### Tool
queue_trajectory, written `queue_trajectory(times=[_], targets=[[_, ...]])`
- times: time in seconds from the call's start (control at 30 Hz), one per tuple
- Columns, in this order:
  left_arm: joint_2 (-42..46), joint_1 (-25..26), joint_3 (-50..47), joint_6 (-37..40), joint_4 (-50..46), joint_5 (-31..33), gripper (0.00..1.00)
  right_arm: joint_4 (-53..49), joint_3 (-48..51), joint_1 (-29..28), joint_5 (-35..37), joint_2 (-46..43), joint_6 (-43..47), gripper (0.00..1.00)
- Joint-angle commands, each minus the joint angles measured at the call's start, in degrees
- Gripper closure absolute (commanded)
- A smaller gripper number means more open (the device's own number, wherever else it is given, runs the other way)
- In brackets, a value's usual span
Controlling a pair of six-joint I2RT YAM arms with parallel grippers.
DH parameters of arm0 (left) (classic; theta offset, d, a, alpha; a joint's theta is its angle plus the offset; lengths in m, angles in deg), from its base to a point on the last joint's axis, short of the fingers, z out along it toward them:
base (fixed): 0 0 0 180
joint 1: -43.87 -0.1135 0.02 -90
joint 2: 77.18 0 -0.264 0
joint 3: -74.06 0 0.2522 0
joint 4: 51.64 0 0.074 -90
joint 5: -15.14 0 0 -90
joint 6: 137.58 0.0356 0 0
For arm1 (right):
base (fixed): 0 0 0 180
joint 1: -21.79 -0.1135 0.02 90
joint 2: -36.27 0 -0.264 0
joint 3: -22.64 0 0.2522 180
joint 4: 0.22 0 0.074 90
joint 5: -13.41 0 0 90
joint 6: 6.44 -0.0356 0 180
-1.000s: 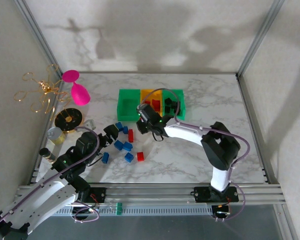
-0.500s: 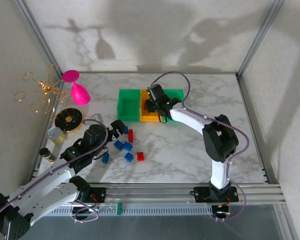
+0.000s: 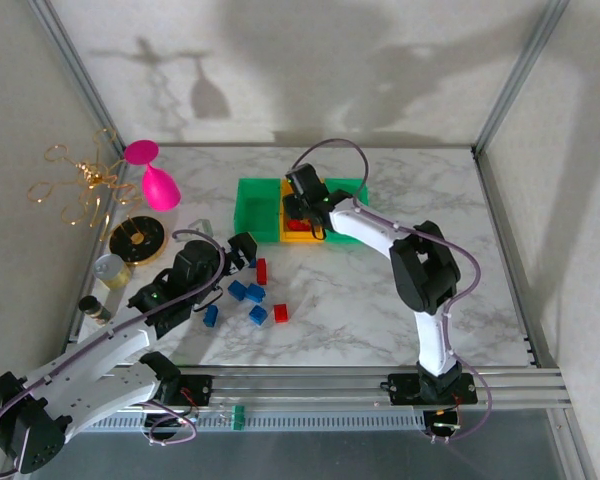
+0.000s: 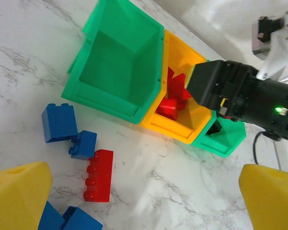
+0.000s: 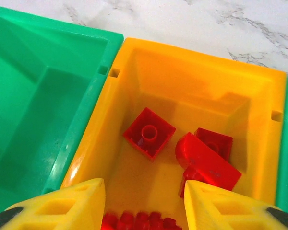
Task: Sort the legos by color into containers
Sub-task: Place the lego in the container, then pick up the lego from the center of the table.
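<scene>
— The claws?
— The right gripper [image 5: 144,194] is parted above the orange-yellow plastic bin [image 5: 197,91], with small red plastic bricks [image 5: 149,132] directly beneath it.
— And the other?
— The left gripper [image 4: 144,199] is spread wide and empty, with blue plastic bricks [image 4: 59,122] just ahead of it.

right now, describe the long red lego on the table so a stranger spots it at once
Start at the row of three bins toward the back of the marble table. Just in front of its left green bin, the long red lego is the narrow bar lying among blue bricks; the other red brick, farther forward, is small and squarish.
</scene>
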Motion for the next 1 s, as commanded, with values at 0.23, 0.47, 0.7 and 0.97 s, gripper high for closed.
queue_trajectory(times=[0.23, 0.47, 0.7, 0.97], targets=[[5.4, -0.5, 0.2, 0.3, -3.0, -0.3, 0.0, 0.6, 10.9, -3.6, -2.7, -12.4, -2.3, 0.47], [9.8, -0.5, -1.9, -0.8, -6.4, 0.9, 0.0, 1.7, 17.5, -7.7, -4.8, -16.4, -7.2, 0.43], [14.3, -0.5, -4.6, -2.7, -9.7, 2.8, 0.0, 5.0, 22.7, -11.7, -5.2, -17.1, -14.0, 0.36], [18.0, -0.6, -6.9, -4.7, -12.3, 4.8, 0.0, 8.0, 22.2, -14.8, -5.1, -12.2, -18.7, 0.3]])
